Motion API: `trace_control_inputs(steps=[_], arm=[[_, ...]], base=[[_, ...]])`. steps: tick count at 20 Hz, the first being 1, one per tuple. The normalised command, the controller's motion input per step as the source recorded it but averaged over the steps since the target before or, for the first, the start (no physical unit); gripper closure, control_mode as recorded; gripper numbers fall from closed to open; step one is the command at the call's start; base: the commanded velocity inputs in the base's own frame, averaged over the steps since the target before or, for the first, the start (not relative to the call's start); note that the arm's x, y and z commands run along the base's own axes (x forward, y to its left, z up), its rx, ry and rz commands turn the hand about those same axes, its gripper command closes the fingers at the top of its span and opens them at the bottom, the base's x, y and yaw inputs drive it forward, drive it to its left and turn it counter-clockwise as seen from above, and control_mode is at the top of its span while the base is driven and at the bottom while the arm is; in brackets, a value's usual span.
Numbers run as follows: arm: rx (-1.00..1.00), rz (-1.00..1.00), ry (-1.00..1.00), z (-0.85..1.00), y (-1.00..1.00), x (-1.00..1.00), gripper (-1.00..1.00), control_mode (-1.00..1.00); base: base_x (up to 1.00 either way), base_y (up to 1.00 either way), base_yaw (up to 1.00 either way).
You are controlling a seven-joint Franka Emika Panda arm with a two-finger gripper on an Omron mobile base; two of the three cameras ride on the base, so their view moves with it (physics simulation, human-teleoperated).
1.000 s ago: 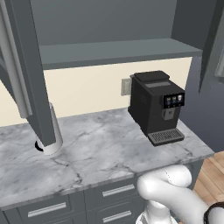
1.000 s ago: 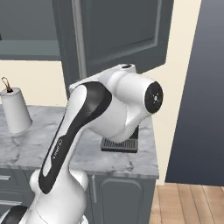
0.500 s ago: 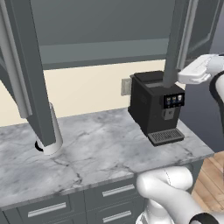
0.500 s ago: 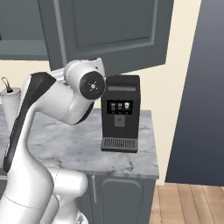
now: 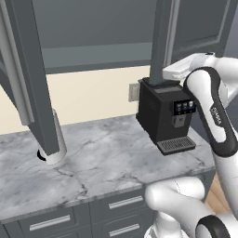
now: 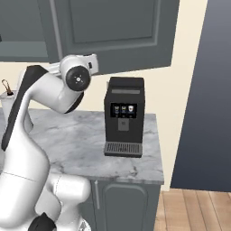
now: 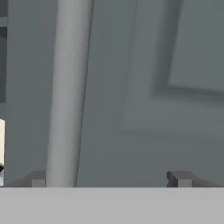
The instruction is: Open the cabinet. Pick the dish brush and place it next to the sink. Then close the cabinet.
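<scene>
The cabinet stands open, showing a bare grey shelf. Its left door swings out toward me; its right door is partly swung. In the hand view my gripper is open and faces the right door's panel. The door's silver bar handle runs between the jaws, close to the left fingertip. My arm rises at the right and reaches up to that door. The dish brush and the sink are out of view.
A black coffee machine stands on the marble counter below the right door. A white paper-towel roll stands partly behind the left door. Drawers with horizontal handles run under the counter.
My arm has moved left along with the right door. That door has turned inward from its wide-open position. The gripper narrowed briefly and stands wide again.
</scene>
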Motion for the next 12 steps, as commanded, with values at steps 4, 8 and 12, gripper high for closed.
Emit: trace_control_inputs(steps=[4,8,12], arm=[[0.05,0.00,0.00,0.00,0.11,0.61,-1.00,-1.00],[0.05,0.00,0.00,0.00,0.02,0.26,-1.00,-1.00],[0.02,0.00,0.00,0.00,0.06,0.43,-1.00,-1.00]], base=[[0.00,0.00,0.00],[0.00,0.00,0.00],[0.00,0.00,0.00]])
